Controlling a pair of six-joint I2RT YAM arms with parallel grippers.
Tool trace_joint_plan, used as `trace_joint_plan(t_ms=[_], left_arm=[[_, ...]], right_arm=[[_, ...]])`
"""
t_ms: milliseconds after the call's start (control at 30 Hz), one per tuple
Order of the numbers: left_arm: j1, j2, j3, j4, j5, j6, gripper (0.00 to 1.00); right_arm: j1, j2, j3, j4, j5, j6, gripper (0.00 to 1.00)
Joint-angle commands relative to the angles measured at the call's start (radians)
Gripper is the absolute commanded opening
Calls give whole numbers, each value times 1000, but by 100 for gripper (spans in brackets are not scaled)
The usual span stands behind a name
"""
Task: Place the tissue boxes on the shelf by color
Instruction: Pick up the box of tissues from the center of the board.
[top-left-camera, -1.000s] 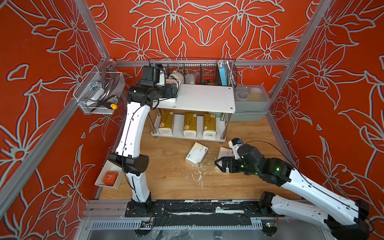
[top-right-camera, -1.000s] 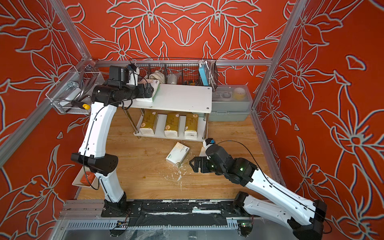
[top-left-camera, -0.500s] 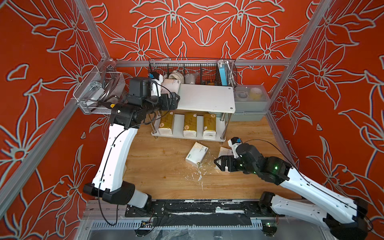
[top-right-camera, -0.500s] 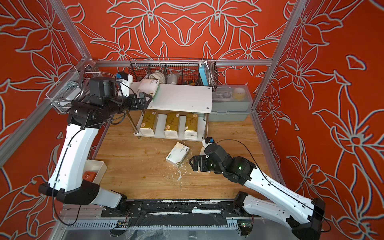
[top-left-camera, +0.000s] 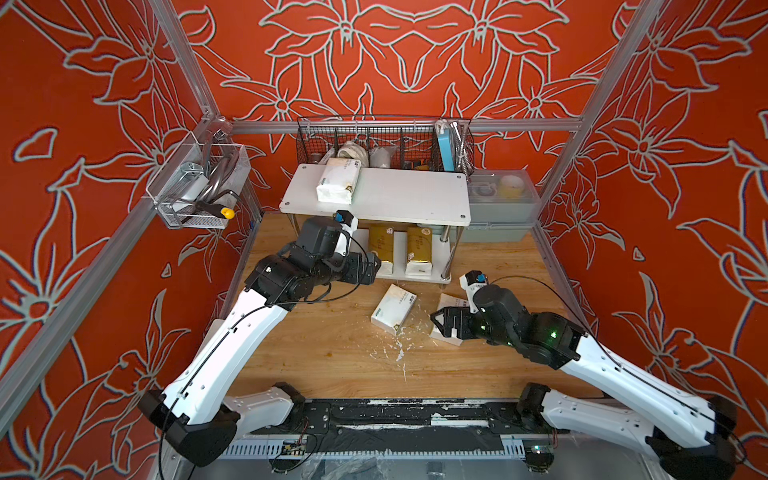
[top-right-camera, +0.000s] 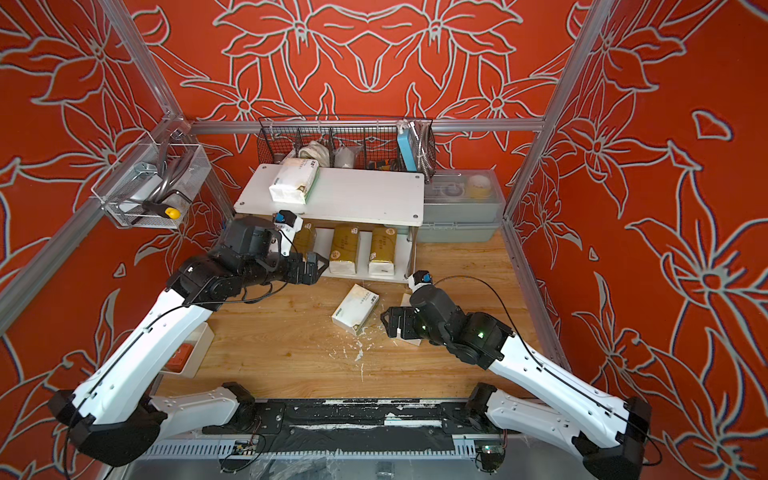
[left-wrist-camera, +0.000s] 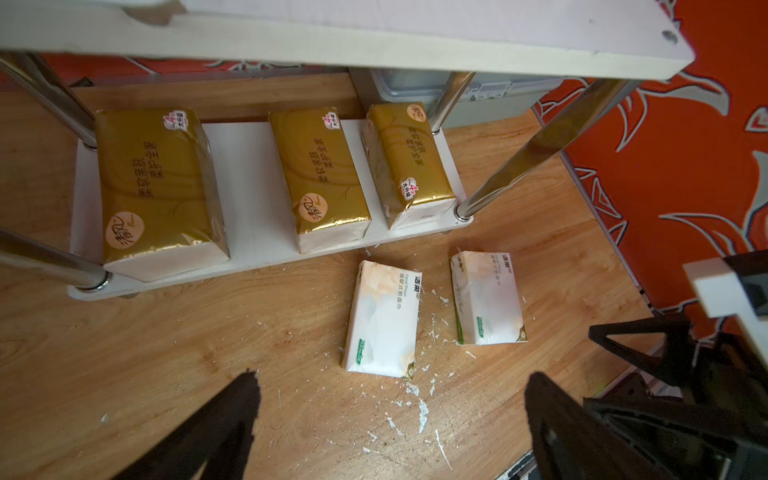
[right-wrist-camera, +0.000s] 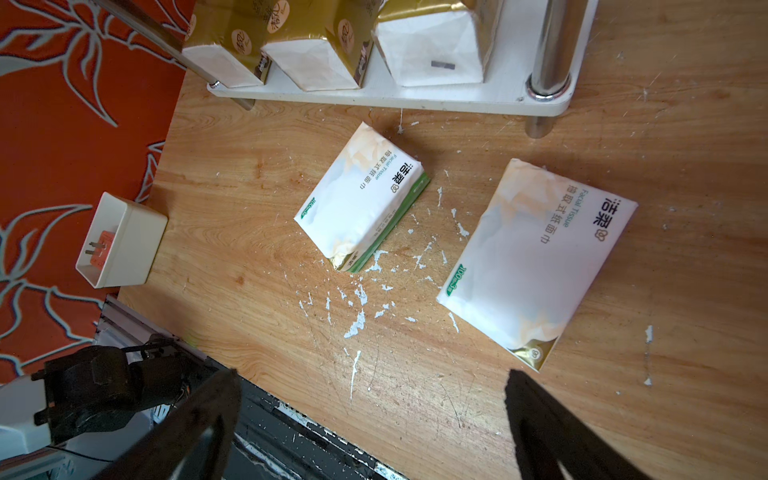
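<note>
The shelf (top-left-camera: 407, 195) stands at the back of the table. One white tissue box (top-left-camera: 337, 180) lies at the left end of its top board. Three gold tissue boxes (left-wrist-camera: 158, 187) (left-wrist-camera: 320, 178) (left-wrist-camera: 407, 158) stand on the lower board. Two white tissue boxes (top-left-camera: 394, 309) (top-left-camera: 449, 300) lie on the table in front of the shelf; the right wrist view shows them too (right-wrist-camera: 361, 199) (right-wrist-camera: 536, 257). My left gripper (top-left-camera: 372, 268) hangs open and empty before the lower board's left end. My right gripper (top-left-camera: 436, 320) is open and empty, well above the right-hand box.
A black wire basket (top-left-camera: 382, 141) hangs behind the shelf, and a grey lidded bin (top-left-camera: 498, 203) stands to its right. A clear rack (top-left-camera: 195, 191) is fixed to the left wall. A white tray with an orange block (top-right-camera: 189, 353) sits at the table's left edge. White flecks (top-left-camera: 399, 353) litter the wood.
My left arm has drawn back from the top board, leaving the white tissue box there, and swung down in front of the lower board. The right arm has barely moved.
</note>
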Motion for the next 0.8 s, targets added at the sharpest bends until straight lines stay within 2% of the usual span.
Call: trace_joint_plan(t_ms=[0,467,767], left_arm=[[-27,-47,-81,47,-40,-32,99],[-186,-81,-453,233,-122,-139,99],[-276,-3,-571,376,-179,-149,98]], right_arm=[[-9,-10,5,-9,39,-19,99],[-23,-50,-62,14,42,-18,99],[-23,-74,-133,45,6,28,99]])
